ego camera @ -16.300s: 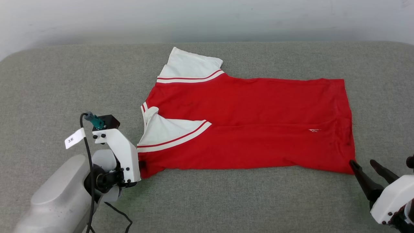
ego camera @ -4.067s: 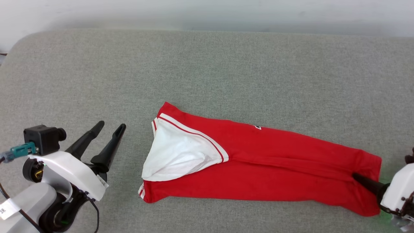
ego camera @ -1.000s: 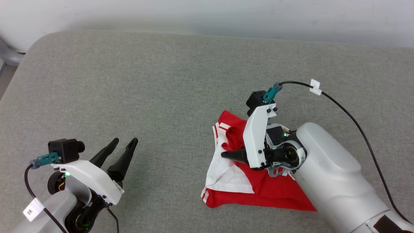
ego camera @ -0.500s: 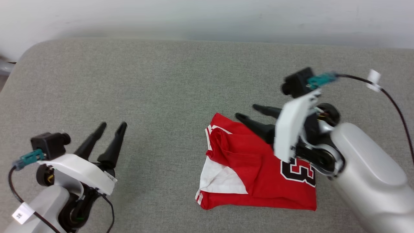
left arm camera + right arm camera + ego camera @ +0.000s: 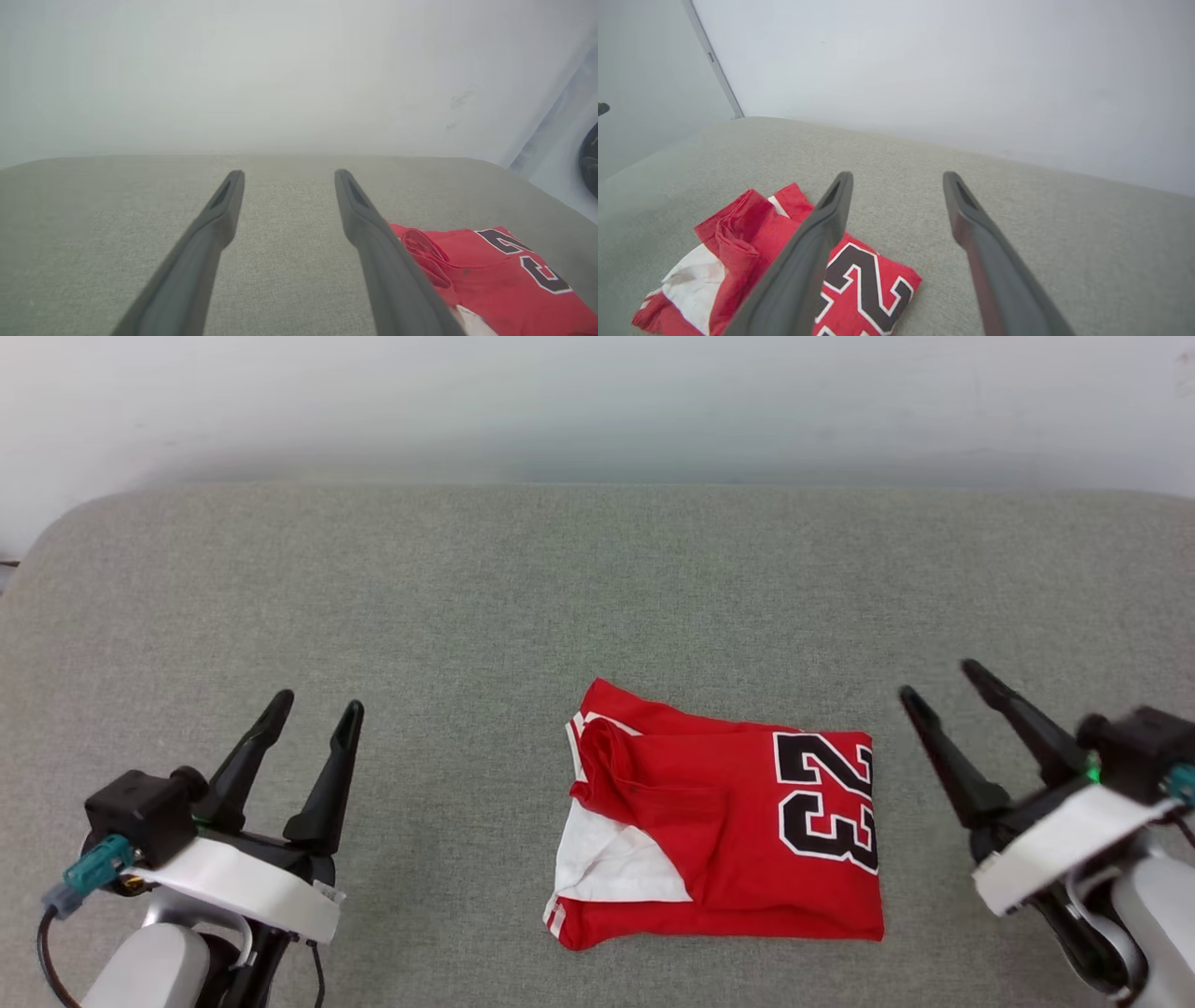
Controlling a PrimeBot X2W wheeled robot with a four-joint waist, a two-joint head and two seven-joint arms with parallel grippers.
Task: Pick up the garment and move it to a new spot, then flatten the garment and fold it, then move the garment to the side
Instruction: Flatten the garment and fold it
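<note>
The garment point(image 5: 728, 840) is soft, matt red knit cloth, creased toward 9 o'clock, with a white cloth sleeve point(image 5: 607, 859) and a smooth black printed number point(image 5: 826, 798) at 3 o'clock. The desk point(image 5: 523, 597) wears coarse, matt grey woven fabric. The left tool point(image 5: 315, 702) and right tool point(image 5: 938, 677) look like matt dark plastic, on smooth white plastic housings point(image 5: 233, 887). The wall point(image 5: 597, 401) is smooth, matt white.

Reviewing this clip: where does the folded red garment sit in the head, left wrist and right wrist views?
Head view: garment at lower centre, lying on the grey padded surface.
Left wrist view: garment in the bottom right corner.
Right wrist view: garment at the bottom left.
Shared landmark: the black number print on its top face.
</note>
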